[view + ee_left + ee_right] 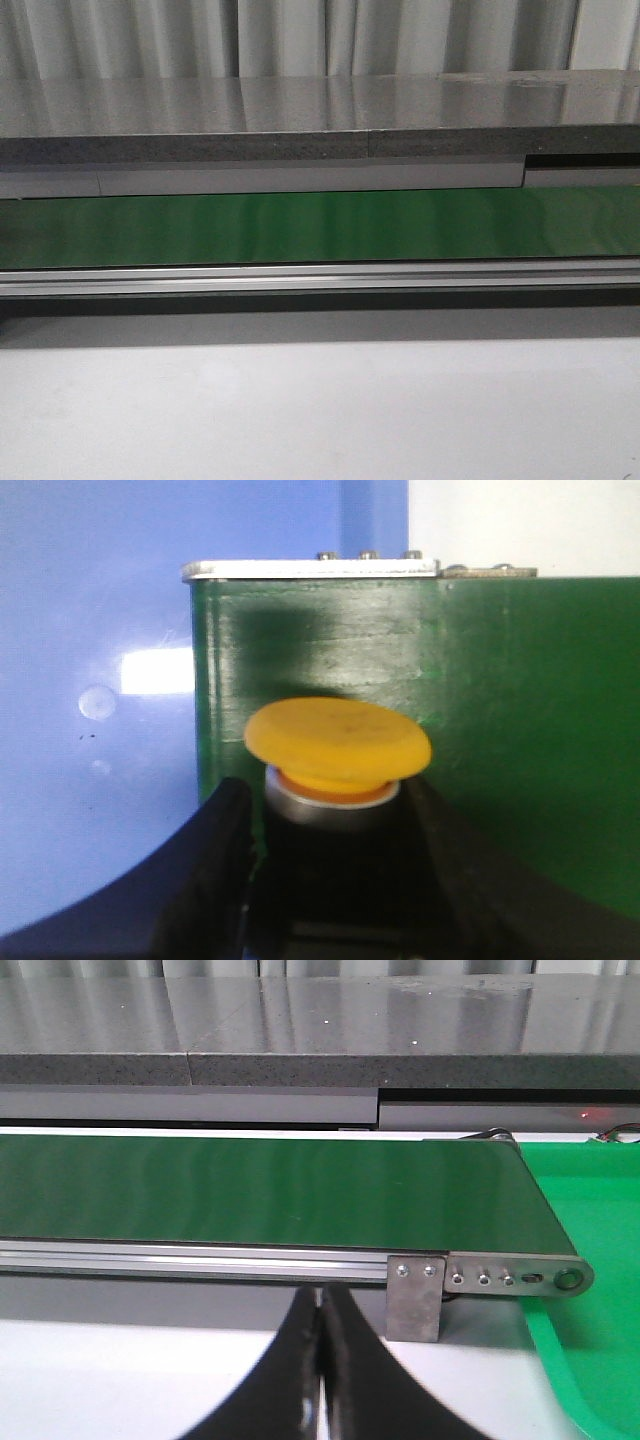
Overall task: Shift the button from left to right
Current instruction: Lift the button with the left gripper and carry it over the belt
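Down at the left end effector [335,865], the two black curved fingers [215,870] sit either side of the small push-button with the round, matte orange-yellow mushroom cap [338,742]. They hug its silver collar and dark body, so the left one is gripping the button. The cap looks smooth with a few faint specks, domed and slightly tilted. The button is right at the end of the green conveyor belt [520,730], whose surface shows scuffed, streaky wear here, capped by a pale metal end plate with small screw heads [310,569]. Beyond is a plain blue surface [90,630].

Only this wrist camera shows the button; the front view catches neither button nor arms, just the long glossy green belt [320,228], its brushed aluminium side rail [320,277], a polished grey stone-like slab [300,105] behind, and the white bench [320,410].

The right end effector [320,1360] hovers over the white bench, its black tapered fingers pressed together, closed on nothing. Its camera shows the belt's other end, a grey metal bracket [417,1300] and a bright green tray [590,1290] beside it.
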Robot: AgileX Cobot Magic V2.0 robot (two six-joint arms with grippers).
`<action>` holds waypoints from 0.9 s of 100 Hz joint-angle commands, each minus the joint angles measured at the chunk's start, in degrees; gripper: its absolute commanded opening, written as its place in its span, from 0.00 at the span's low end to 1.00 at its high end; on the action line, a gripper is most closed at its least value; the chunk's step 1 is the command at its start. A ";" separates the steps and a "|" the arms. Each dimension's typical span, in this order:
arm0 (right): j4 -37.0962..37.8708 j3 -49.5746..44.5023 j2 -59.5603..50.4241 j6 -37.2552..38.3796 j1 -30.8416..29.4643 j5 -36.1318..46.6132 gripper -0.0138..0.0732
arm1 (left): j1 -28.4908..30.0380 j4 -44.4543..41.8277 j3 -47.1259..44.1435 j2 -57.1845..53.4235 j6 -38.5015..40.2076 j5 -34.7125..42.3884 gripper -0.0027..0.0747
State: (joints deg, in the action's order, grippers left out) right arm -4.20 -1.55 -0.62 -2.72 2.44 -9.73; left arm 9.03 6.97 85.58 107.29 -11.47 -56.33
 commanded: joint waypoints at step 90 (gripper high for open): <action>0.32 0.83 -1.12 -0.20 0.12 4.68 0.08 | -1.24 5.14 0.49 -1.81 0.25 1.18 0.70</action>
State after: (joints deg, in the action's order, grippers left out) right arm -4.20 -1.55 -0.62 -2.72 2.44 -9.73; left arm 8.40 10.65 84.87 110.13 -11.47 -55.86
